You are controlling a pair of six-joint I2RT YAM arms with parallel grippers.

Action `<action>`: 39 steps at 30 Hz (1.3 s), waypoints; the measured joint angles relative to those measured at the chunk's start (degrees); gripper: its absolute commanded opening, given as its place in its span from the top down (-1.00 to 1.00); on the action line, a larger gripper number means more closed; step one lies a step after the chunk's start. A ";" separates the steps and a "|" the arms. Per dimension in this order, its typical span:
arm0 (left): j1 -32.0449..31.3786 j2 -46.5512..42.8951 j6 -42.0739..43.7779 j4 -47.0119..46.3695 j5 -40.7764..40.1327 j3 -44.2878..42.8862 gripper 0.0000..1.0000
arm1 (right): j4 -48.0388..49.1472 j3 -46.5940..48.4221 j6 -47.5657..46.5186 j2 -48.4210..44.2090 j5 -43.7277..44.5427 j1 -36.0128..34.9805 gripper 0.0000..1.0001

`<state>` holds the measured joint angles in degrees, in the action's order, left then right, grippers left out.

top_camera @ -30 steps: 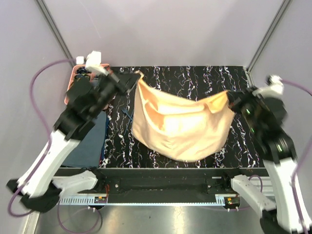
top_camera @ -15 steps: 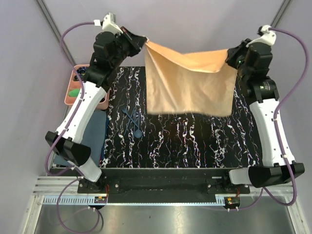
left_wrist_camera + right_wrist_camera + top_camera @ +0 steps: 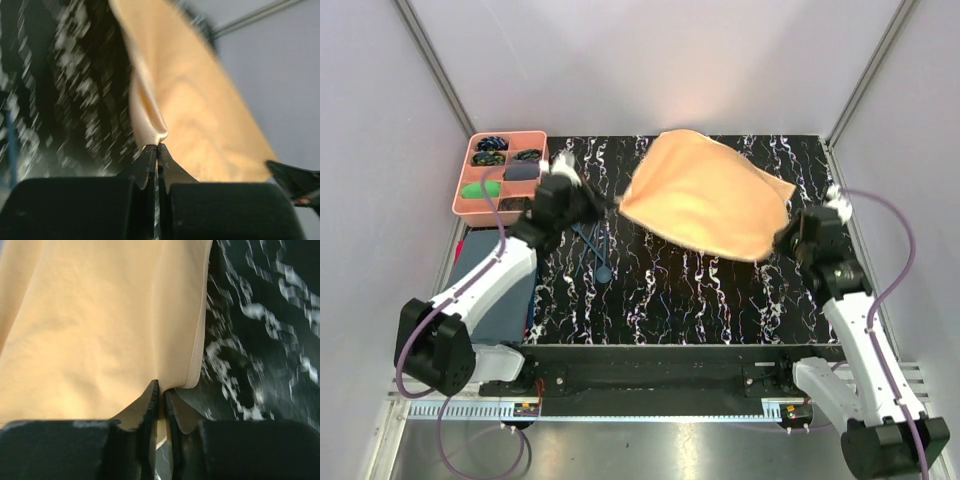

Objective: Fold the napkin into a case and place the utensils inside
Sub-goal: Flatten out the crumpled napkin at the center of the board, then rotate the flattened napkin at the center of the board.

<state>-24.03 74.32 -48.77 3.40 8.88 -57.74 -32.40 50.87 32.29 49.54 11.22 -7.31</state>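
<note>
— While the napkin (image 3: 705, 195) is puffed up like a little tent over the table (image 3: 720, 290), what should the arms do?
— Lay it down flat and smooth; pull the two corners gently away from each other so no bumps hide under it; only then is it good for folding into the case (no fold is made yet).
— Who has hold of it?
— The left gripper (image 3: 157, 146) has its jaws pressed together on the napkin's left corner; the right gripper (image 3: 161, 392) is at the napkin's near right corner, with a thin slit between its jaws and pale cloth in the slit; I cannot tell if it is pinching.
— Where are the utensils (image 3: 597, 250)?
— Just left of the napkin, lying on the table; the left arm should take care not to knock them.
— And the pink tray (image 3: 460, 195)?
— Further left of the napkin; it has little boxes with small bundles in them; one bundle is green, the others look dark; no utensils are in it; a dark cloth (image 3: 505, 300) lies left of the napkin too, nearer the arms.
</note>
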 measured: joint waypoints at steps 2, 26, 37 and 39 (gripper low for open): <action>-1.09 0.00 -0.83 1.14 0.33 8.15 1.00 | -3.52 -5.62 3.30 -3.13 -0.74 0.04 0.05; -8.79 -2.01 9.57 12.22 -1.05 5.38 -0.23 | 0.50 7.80 10.23 30.71 6.29 4.85 -0.99; -14.75 25.53 9.53 6.80 -0.61 -6.01 -0.17 | 2.84 17.42 9.09 51.69 6.27 8.70 -0.99; -16.02 29.09 9.60 7.78 -0.90 -7.17 -0.18 | 2.80 18.47 8.85 54.29 6.32 9.22 -0.99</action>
<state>-40.05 103.42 -39.18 11.18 7.99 -64.90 -29.61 69.34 41.15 103.83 17.54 1.91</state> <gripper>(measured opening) 0.583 0.994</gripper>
